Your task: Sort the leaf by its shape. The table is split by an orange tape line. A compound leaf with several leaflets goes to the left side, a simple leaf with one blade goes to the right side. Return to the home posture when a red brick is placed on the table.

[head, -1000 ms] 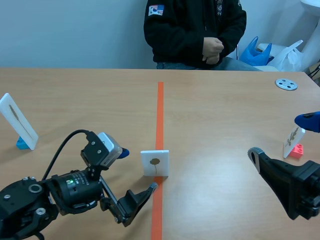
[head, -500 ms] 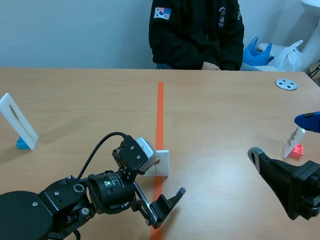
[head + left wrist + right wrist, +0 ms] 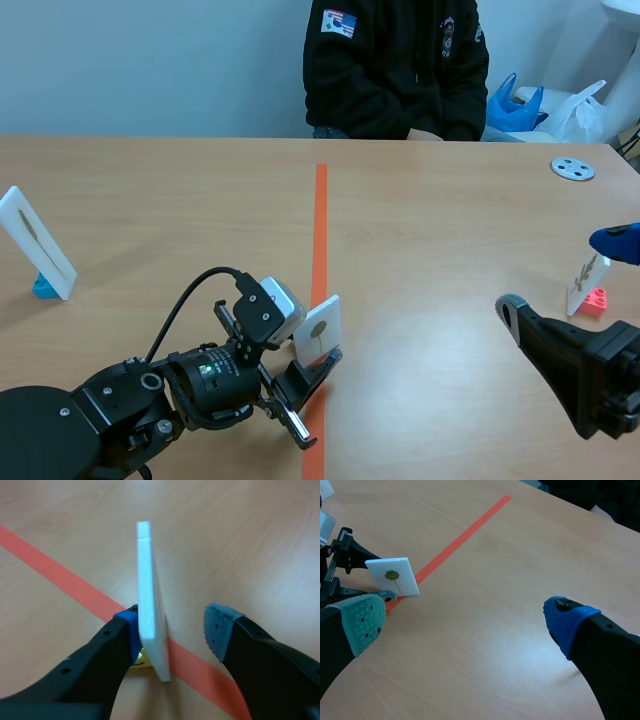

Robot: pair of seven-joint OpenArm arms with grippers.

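Between left jaws, white single-leaf card [image 3: 318, 328]

The table [image 3: 450, 230] is smooth, matt wood grain. The leaf card [image 3: 150, 620] looks like thick, matt white foam board.

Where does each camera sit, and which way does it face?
Scene: between the arms, facing across the table toward the person; both arms show.
Left wrist: on the left arm, looking past the open left pincer astride the card.
Right wrist: on the right arm, looking past the open right pincer over the table.
Shared: all show the card at the tape.
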